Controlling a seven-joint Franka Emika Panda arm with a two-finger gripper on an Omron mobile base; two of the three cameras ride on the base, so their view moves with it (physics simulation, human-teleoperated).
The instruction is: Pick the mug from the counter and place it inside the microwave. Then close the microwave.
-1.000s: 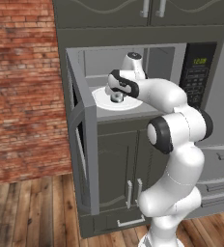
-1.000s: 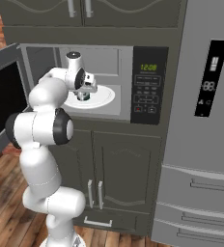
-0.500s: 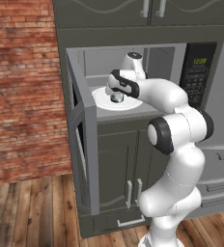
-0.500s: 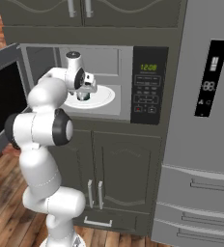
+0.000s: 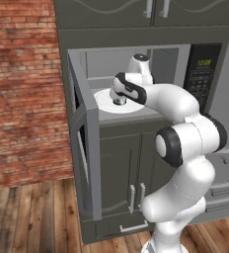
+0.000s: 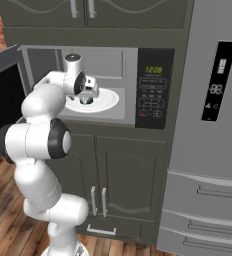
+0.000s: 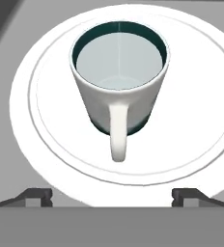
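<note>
Mug [image 7: 119, 87] stands on the microwave [image 6: 150, 97] plate [image 7: 201, 116]; my gripper [image 7: 111, 195] is spread, empty; next I withdraw and swing the door [image 5: 87, 148] shut.

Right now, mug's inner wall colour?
Dark teal inside the mug, white outside; clearest in the hand view.

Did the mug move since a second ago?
No. The mug sits in the same spot on the white plate inside the microwave, with the open tool just above it.
</note>
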